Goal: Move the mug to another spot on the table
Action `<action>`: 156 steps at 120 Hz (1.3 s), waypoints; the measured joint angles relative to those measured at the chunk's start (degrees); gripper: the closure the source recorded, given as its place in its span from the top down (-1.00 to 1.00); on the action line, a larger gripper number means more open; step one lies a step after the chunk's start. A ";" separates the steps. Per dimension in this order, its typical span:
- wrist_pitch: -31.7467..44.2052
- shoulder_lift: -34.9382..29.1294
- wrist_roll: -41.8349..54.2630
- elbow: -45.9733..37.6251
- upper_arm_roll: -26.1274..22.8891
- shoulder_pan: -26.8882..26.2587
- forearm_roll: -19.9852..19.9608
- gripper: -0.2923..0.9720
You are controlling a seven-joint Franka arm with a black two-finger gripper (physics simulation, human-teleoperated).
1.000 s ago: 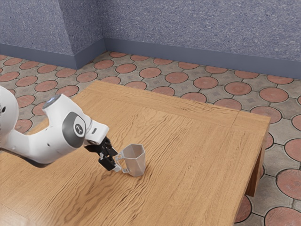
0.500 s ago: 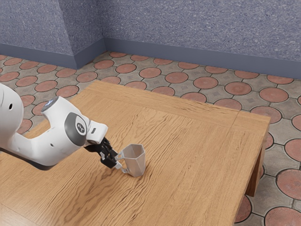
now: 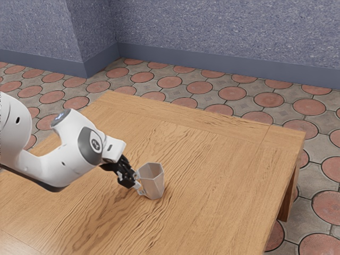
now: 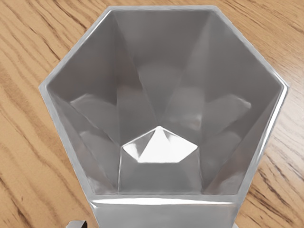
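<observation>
Pinching the mug (image 3: 152,180) by its handle, jaws nearly closed. Next, probably: lifting off the desk (image 3: 223,159), shifting aside.

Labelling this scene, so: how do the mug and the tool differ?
The mug is pale grey and six-sided; the tool is black. The mug stands mouth up on the table; the tool slants in from its handle side. Both are close together, low over the wood.

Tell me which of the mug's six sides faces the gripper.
The side with the handle: on the grey hexagonal mug it alone points toward the gripper, at the exterior view's left. The other faceted sides are plain.
</observation>
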 joint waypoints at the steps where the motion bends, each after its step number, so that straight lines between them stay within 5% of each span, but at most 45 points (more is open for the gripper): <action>1: 0.02 0.05 0.01 0.01 -0.06 -0.02 -0.06 -0.05; 51: 0.67 1.03 0.34 -0.02 -0.48 -0.32 -2.31 -0.44; 123: 1.92 -5.74 -0.31 -5.59 0.22 -0.59 -3.05 -0.63; 156: 2.31 -10.91 -0.49 -11.23 1.63 5.94 -3.12 -0.64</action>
